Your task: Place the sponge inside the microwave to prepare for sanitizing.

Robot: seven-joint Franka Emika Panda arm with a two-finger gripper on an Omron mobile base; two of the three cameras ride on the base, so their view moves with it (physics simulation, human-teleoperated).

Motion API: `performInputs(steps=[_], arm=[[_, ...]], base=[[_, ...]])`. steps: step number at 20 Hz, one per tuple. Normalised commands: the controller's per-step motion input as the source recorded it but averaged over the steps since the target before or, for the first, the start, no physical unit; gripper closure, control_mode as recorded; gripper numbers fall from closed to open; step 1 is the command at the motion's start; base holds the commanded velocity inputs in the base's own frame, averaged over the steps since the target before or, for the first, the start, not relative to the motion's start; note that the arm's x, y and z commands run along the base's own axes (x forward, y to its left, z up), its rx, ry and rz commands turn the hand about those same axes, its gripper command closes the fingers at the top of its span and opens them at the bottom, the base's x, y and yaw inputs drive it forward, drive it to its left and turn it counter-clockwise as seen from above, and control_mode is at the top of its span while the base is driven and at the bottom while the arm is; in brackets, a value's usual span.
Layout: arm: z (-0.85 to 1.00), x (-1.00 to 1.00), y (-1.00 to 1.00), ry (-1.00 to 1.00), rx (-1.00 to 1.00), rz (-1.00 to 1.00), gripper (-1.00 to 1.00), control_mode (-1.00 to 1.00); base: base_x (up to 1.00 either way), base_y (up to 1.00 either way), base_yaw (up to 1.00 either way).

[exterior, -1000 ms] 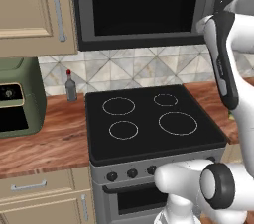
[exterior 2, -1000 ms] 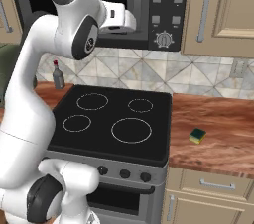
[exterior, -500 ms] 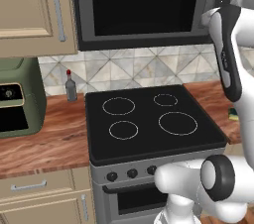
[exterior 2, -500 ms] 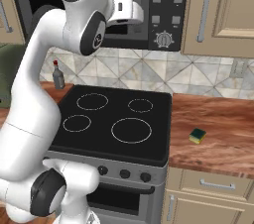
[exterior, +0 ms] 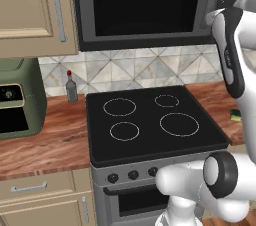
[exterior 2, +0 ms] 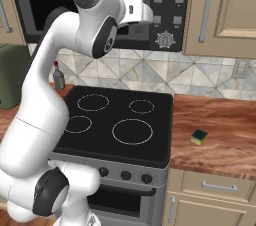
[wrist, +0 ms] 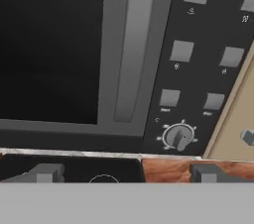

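- The sponge (exterior 2: 199, 137) lies on the wooden counter (exterior 2: 220, 130), to the right of the black stove (exterior 2: 120, 125), about midway between the counter's front and back edges.
- The microwave (exterior 2: 100, 0) hangs over the stove. Its door is shut.
- The gripper (wrist: 124, 173) is up high, right in front of the microwave's grey handle (wrist: 131, 44) and the dial (wrist: 178, 136).
- Its two fingers stand wide apart and hold nothing.
- The sponge is far below the gripper and off to the right, well apart from it.
- A small bottle (exterior: 71, 87) stands at the back of the counter, left of the stove, next to a green box (exterior: 20, 102).
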Motion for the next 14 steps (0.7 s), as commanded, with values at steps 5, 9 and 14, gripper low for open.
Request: performInputs(steps=[5,9,14], arm=[[0.0,0.35,-0.02,0.0,0.0,0.0,-1.0,-1.0],[0.0,0.31,0.01,0.0,0.0,0.0,-1.0,-1.0],[0.0,0.29,0.0,0.0,0.08,-0.01,-1.0,-1.0]], base=[[0.0,0.0,0.0],[0.0,0.0,0.0],[0.0,0.0,0.0]])
